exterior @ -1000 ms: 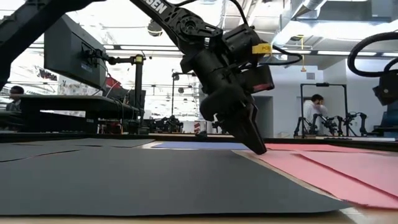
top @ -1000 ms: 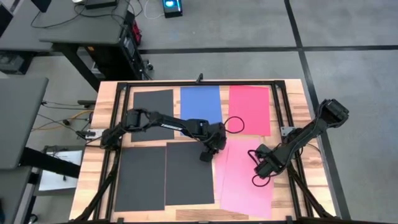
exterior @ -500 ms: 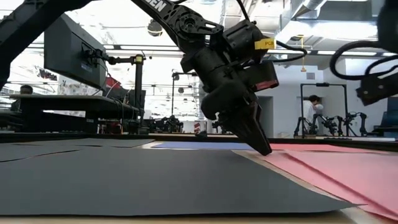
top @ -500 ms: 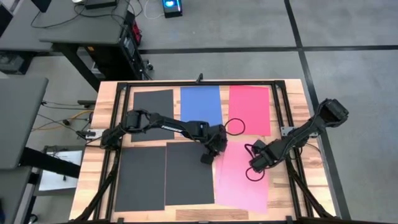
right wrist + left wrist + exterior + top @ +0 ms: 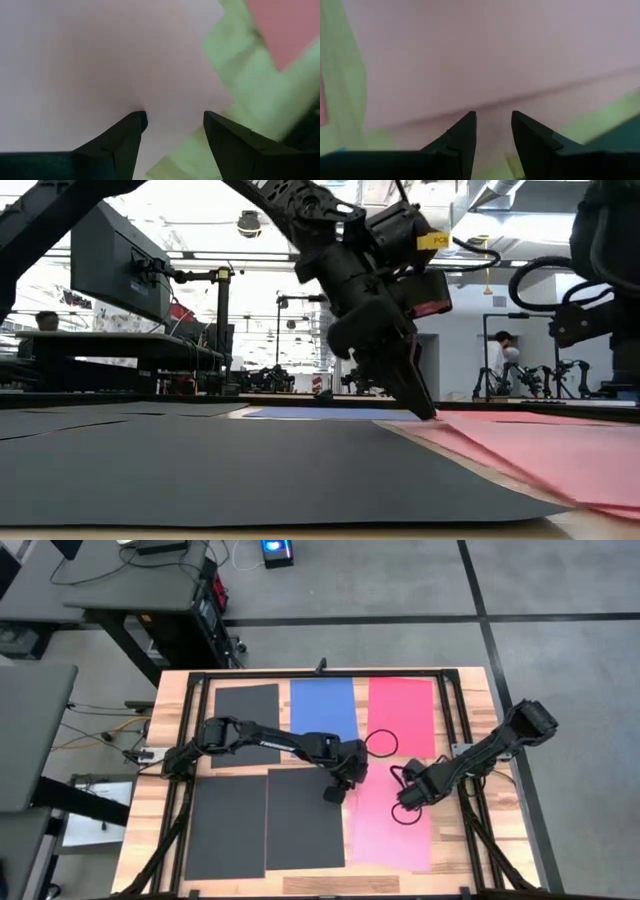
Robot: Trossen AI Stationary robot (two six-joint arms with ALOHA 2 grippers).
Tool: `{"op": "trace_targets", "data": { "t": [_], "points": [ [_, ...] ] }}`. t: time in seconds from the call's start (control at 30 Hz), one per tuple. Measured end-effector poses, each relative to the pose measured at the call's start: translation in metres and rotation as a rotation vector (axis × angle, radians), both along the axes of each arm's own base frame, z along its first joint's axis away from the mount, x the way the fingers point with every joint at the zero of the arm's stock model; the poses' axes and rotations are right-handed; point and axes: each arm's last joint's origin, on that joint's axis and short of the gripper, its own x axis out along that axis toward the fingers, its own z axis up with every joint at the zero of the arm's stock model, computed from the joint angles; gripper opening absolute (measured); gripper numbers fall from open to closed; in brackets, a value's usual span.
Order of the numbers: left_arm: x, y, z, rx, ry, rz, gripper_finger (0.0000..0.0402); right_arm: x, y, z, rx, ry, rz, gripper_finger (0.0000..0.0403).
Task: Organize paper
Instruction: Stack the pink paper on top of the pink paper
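Pink paper [image 5: 388,828], left gripper [image 5: 335,795] just above it and right gripper [image 5: 404,803] pressing it, jaws parted, gripping nothing.

Two dark, near-black jointed arms, each built of slim links between bulkier rounded joint housings. The left arm [image 5: 262,741] carries white lettering along its forearm link; a yellow label and a red patch sit on the wrist block just above its end effector [image 5: 418,398]. Black cables loop from both wrists, one forming a ring beside the left wrist. The right arm [image 5: 490,751] ends in a boxy shoulder housing. Each end effector has two matte black tapering fingers [image 5: 464,142] with stepped, angular inner faces; the right end effector [image 5: 172,132] has broader wedge-shaped ones.
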Motion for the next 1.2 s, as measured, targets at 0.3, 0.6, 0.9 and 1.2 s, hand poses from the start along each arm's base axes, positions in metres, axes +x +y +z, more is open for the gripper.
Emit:
{"op": "trace_targets", "data": {
  "t": [0.3, 0.6, 0.9, 1.2],
  "points": [
    [-0.006, -0.007, 0.008, -0.011, 0.116, 0.014, 0.0109, 0.002, 0.013, 0.028, -0.009, -0.128, 0.024, 0.0204],
    [-0.011, -0.013, 0.004, -0.038, 0.181, 0.054, 0.0109, -0.033, 0.021, 0.029, -0.043, -0.145, -0.062, 0.0187],
    [-0.013, -0.013, 0.003, -0.077, 0.216, 0.133, 0.0109, -0.042, 0.016, -0.004, 0.060, -0.164, -0.118, 0.0109],
    [-0.009, -0.013, -0.005, -0.098, 0.211, 0.176, 0.0109, -0.041, 0.009, -0.007, 0.061, -0.146, -0.126, 0.0091]
  ]
}}
